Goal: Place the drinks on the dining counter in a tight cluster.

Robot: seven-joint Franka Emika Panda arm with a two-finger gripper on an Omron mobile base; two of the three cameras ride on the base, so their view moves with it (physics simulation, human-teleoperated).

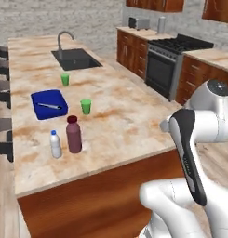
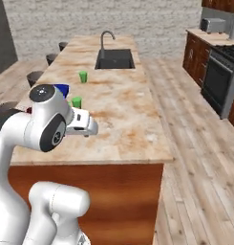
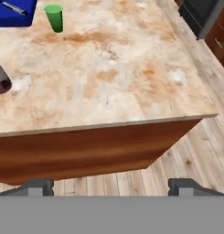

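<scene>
While the gripper point(image 3: 111, 186) hung with its fingers spread wide and empty, short of the dining counter point(image 3: 109, 68), the juice bottle point(image 3: 1, 78) stood upright ahead and far left of the fingers (water bottle point(image 1: 55, 144) just beside it), so a reach for it would have to go left-forward.

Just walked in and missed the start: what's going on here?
The robot arm is holding nothing; its gripper hangs open, fingers wide apart, off the near end of the dining counter. On the counter, a maroon juice bottle and a small water bottle stand close together, near a blue tray and two green cups.
</scene>
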